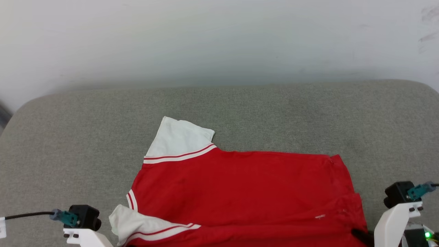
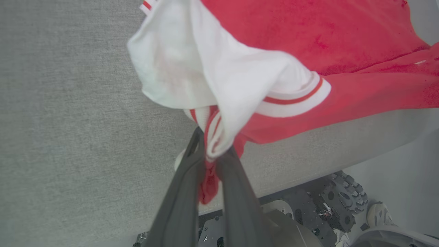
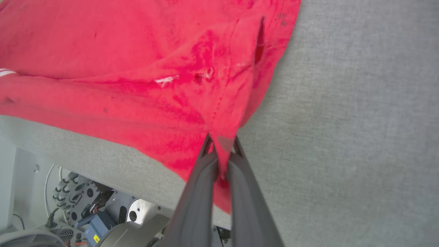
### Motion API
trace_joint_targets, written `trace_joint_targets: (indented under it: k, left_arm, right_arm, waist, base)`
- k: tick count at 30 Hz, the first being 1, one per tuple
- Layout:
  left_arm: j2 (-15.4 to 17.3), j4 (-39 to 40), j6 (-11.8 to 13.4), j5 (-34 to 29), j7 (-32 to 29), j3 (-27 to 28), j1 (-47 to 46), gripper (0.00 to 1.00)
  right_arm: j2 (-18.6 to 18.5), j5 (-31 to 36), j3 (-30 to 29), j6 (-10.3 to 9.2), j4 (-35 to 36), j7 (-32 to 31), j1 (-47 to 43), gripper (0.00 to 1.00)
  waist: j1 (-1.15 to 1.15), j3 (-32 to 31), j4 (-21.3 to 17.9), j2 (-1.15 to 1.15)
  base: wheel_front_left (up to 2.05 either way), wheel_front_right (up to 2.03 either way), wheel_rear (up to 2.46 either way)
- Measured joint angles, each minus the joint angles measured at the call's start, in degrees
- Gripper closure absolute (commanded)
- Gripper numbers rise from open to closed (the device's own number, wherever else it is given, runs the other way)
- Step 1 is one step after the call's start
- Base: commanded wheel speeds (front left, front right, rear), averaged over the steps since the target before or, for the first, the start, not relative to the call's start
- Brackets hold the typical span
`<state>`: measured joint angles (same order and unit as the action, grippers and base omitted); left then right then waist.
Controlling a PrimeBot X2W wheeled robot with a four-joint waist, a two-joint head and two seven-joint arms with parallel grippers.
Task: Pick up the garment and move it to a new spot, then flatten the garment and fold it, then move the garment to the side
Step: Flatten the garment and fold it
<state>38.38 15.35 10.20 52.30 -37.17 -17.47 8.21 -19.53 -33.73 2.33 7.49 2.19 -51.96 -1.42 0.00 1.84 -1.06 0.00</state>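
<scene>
The limp, light garment (image 1: 240, 185) is being clamped. Trim, seemingly collar, is being held between left fingers (image 2: 178, 199), hem between right fingers (image 3: 197, 195).

Soft cloth garment (image 1: 247, 185) on matt woven cushion (image 1: 68, 137).

You see white wrist brackets (image 1: 87, 238), each topped by a black camera block (image 1: 85, 215) with a teal plug (image 1: 69, 219). Black cable (image 1: 27, 215) on the left. Long dark-grey fingers (image 2: 178, 206). Green LED (image 1: 427, 235) by the right bracket.

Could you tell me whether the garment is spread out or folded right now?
Mostly spread: the garment lies open, near edge pinched by the left gripper and right gripper.
</scene>
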Motion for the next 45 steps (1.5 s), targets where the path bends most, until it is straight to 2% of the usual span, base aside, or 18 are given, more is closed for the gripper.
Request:
trace_joint_targets:
  k: [3,4,5,6,7,10,15,21,26,32,38,42,45]
  left_arm:
    - [-0.7,-0.6,0.1,1.3,-0.2,-0.2,1.4,1.00]
    - [-0.9,-1.1,0.0,1.2,0.1,-0.4,1.4,1.00]
    - [-1.4,-1.8,-0.2,1.4,0.4,-0.5,1.2,0.75]
    - [-2.1,-2.8,-0.6,1.9,0.6,-0.6,0.8,0.18]
    - [-4.6,-8.1,-2.7,1.3,3.7,-0.8,-3.3,0.00]
    - [-5.2,-9.3,-3.2,0.2,6.2,-0.4,-4.5,0.00]
    - [-4.7,-9.2,-2.2,-2.4,9.8,1.6,-6.9,0.00]
    - [-4.9,-8.8,-0.4,-6.8,14.1,3.0,-12.7,0.00]
    - [-6.1,-10.1,1.3,-10.7,18.7,4.0,-20.0,0.00]
    - [-6.3,-14.6,1.2,-13.5,22.2,5.3,-30.3,0.00]
    - [-4.0,-21.3,-3.1,-11.0,18.2,5.8,-39.6,0.00]
    - [-1.1,-26.2,-6.8,-7.8,9.9,4.8,-43.0,0.00]
    - [1.6,-29.4,-8.3,-5.8,3.1,4.2,-44.8,0.00]
  right_arm:
    - [1.1,0.3,-1.1,0.00,-0.6,-0.4,-2.5,1.00]
    - [1.7,0.2,-1.3,0.00,-0.8,0.2,-3.1,0.72]
    - [2.5,0.1,-1.5,0.00,-1.2,1.1,-3.5,0.21]
    - [3.0,0.2,-1.6,0.00,-1.5,2.1,-3.8,0.00]
    - [3.7,1.5,-1.6,0.00,-1.6,11.9,-3.7,0.00]
    - [3.5,3.2,-1.4,0.00,-0.5,19.3,-3.5,0.00]
    - [3.5,7.5,-2.2,0.00,1.7,30.4,-3.1,0.00]
    - [5.4,11.4,-2.9,0.00,5.0,39.0,-0.3,0.00]
    - [7.0,13.4,-2.9,0.00,8.0,42.9,3.0,0.00]
    - [8.3,14.8,-2.4,0.00,10.5,45.9,7.4,0.00]
    - [8.9,15.1,-1.8,0.00,10.5,47.0,10.4,0.00]
    - [9.4,14.9,-1.2,0.00,9.7,48.0,11.9,0.00]
    - [9.7,14.5,-0.5,0.00,8.5,48.5,12.4,0.00]
  waist:
    - [-0.01,-0.3,0.0,0.00]
    - [-0.01,-0.1,0.1,0.00]
    - [-0.01,0.2,0.1,0.00]
    - [-0.01,0.5,0.1,0.00]
    - [0.00,2.4,-0.1,0.00]
    - [0.00,2.4,-0.9,0.00]
    - [0.00,2.2,-2.3,0.00]
    - [0.00,3.7,-4.2,0.00]
    - [0.00,7.3,-5.8,0.00]
    - [0.01,13.5,-8.0,0.00]
    - [0.01,18.8,-11.0,0.00]
    - [0.01,21.3,-13.4,0.00]
    - [0.01,22.8,-15.2,0.00]
  base:
    - [0.00,0.00,0.00]
    - [0.00,0.00,0.00]
    - [0.00,0.00,0.00]
    - [0.00,0.00,0.00]
    - [0.00,0.00,0.00]
    - [0.00,0.00,0.00]
    - [0.00,0.00,0.00]
    - [0.00,0.00,0.00]
    - [0.00,0.00,0.00]
    - [0.00,0.00,0.00]
    - [0.00,0.00,0.00]
    - [0.00,0.00,0.00]
    - [0.00,0.00,0.00]
